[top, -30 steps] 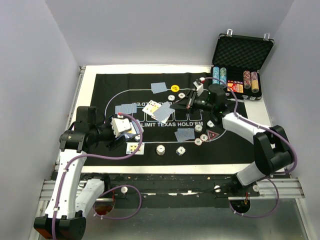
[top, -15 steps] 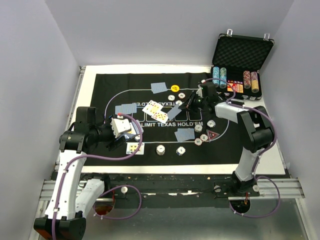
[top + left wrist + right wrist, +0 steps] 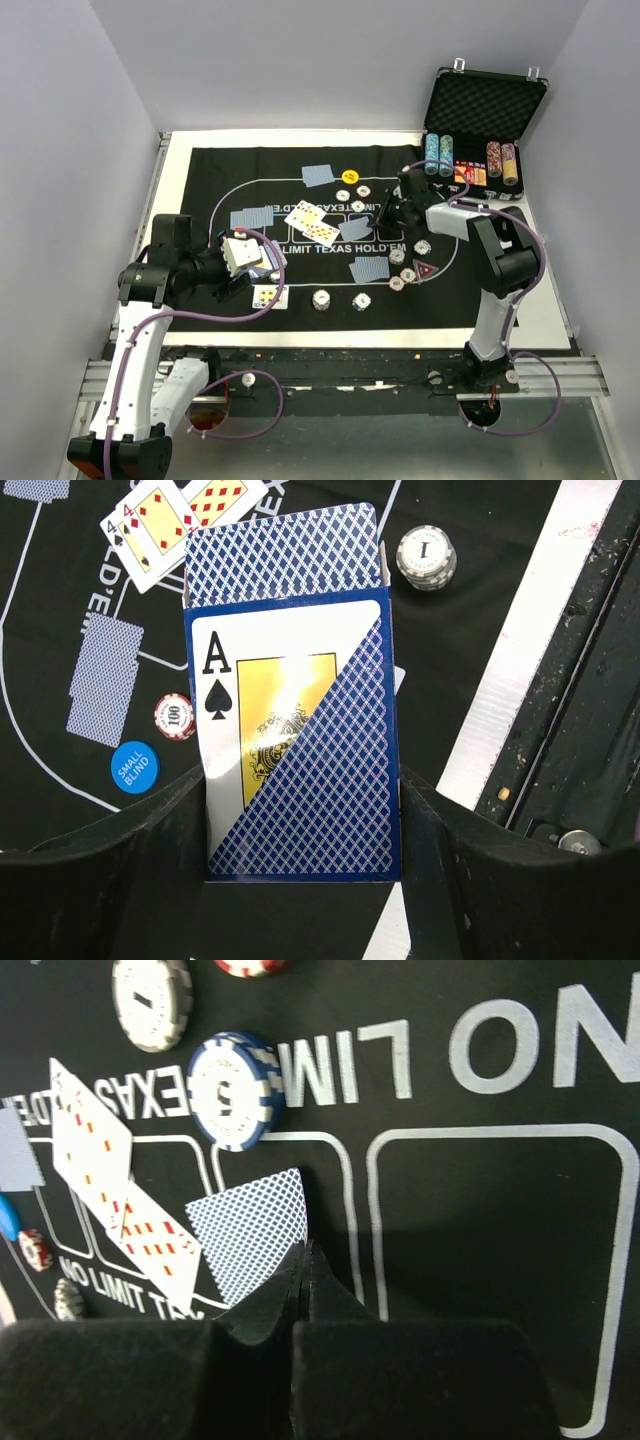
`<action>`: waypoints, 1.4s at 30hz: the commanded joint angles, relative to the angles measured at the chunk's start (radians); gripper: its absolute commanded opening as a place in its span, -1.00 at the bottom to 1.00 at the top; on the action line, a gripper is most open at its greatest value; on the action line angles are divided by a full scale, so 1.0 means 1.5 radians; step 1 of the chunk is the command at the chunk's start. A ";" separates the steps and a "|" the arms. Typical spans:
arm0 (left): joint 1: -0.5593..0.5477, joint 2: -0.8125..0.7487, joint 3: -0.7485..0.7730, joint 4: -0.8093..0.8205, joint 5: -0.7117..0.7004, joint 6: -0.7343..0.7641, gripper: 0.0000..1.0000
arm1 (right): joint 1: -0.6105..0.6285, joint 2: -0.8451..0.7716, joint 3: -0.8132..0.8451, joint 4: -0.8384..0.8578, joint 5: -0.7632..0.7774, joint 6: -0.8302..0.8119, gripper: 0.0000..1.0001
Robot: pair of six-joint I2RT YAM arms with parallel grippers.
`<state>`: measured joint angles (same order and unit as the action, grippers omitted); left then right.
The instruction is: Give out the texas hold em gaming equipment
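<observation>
Top view. Logged near the left edge of the table: left fingers clenched on the deck box, lifted off the black mat. Logged right of mid-table, toward the far edge: right fingers pressed together, tips down at a face-down card. Already out on the mat: face-down pairs in three places, face-up cards mid-table, chip stacks toward the near edge, yellow button toward the far edge. More chips unissued in the open case at the far right corner.

Left wrist view. Confirmed: deck box gripped on both sides, flap up, ace of spades on its front. Below it on the mat: blue button and a single chip.

Right wrist view. Confirmed: no gap between the fingertips, set at the card's corner. Cannot tell whether pinching or merely touching.

Assessment: distribution judged well advanced. Outstanding, by appearance: remaining board cards, possibly further chips, setting down of the deck box.
</observation>
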<state>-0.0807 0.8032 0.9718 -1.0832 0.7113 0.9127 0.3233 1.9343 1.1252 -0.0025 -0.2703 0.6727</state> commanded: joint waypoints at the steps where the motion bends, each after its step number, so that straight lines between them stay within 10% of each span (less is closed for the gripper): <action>1: -0.002 -0.005 0.013 0.002 0.019 0.005 -0.03 | 0.005 0.022 0.013 -0.039 0.048 -0.024 -0.85; 7: -0.002 -0.004 0.012 0.001 0.019 0.004 -0.03 | 0.011 0.019 0.028 -0.082 0.086 -0.046 -0.08; 12: -0.002 -0.004 0.011 0.004 0.018 0.003 -0.02 | 0.016 -0.012 0.032 -0.120 0.125 -0.062 0.18; 19: -0.002 -0.003 0.010 0.005 0.019 0.002 -0.02 | 0.045 -0.140 0.029 -0.163 0.194 -0.073 0.45; 25: -0.002 -0.001 0.011 0.003 0.023 0.004 -0.02 | 0.102 -0.252 0.041 -0.111 -0.015 -0.008 0.72; 42: -0.002 0.003 0.014 0.005 0.020 0.000 -0.01 | 0.339 -0.192 0.115 -0.040 -0.162 0.069 1.00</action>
<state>-0.0807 0.8173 0.9718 -1.0863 0.7116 0.9115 0.8116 1.6211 1.2633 -0.0933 -0.4641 0.7528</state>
